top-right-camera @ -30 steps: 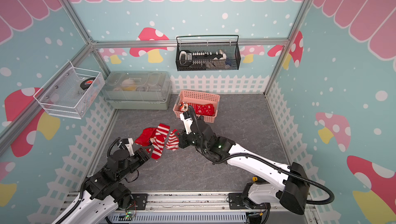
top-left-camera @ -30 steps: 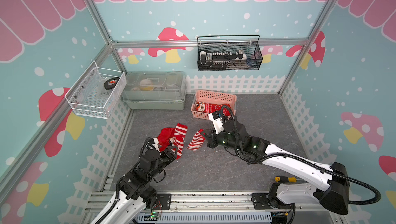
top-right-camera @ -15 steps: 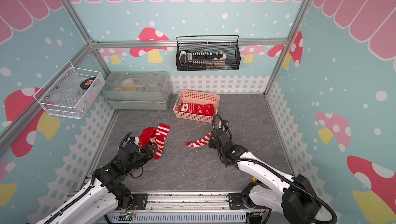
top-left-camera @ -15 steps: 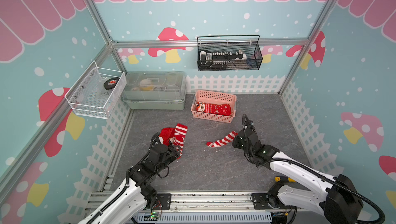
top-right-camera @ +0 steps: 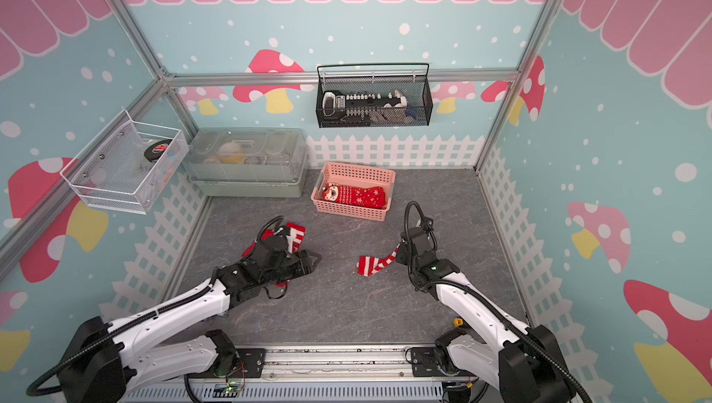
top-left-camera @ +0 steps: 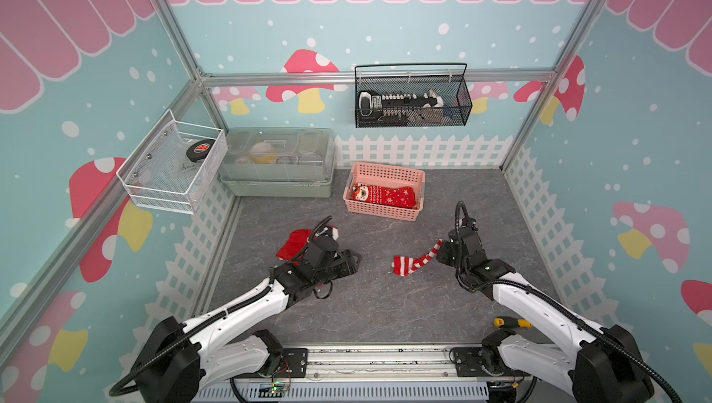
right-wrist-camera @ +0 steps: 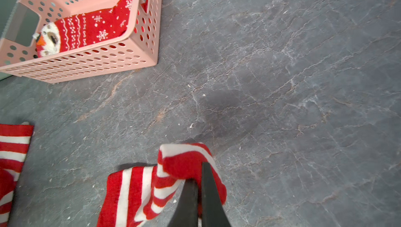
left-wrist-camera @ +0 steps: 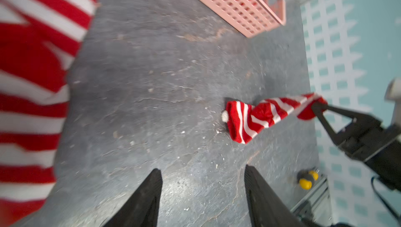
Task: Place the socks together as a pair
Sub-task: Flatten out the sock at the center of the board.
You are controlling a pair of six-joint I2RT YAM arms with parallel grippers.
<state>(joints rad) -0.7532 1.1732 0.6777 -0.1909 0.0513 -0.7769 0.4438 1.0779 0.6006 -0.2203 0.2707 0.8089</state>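
The striped sock (top-left-camera: 414,262) is the one in play. In both top views it slants down from the right claw (top-left-camera: 441,246), which is clamped on its raised end, to its other end lying on the grey bench (top-left-camera: 385,304). It sits well apart from the heap of striped socks (top-left-camera: 294,243) on the left, I'd guess so that a single sock is picked out and can be laid flat. The left arm lies across that heap, with the left claw (top-left-camera: 352,260) pointing toward the middle. A snowflake sock (top-left-camera: 385,195) lies in the pink basket (top-left-camera: 385,168) at the back.

From the left wrist, the left claw's fingers (left-wrist-camera: 149,193) stand apart over bare bench and hold nothing. The striped sock (left-wrist-camera: 256,117) lies ahead of them, and the heap (left-wrist-camera: 32,84) is close alongside.

From the right wrist, the right claw's fingers (right-wrist-camera: 208,193) are pinched together on red fabric, and the rest of the sock trails off onto the bench.

A second ago the right claw was reaching across at the heap, with this sock beside the others. Since then it has drawn the sock away to the right, and the left claw has pushed forward past the heap.
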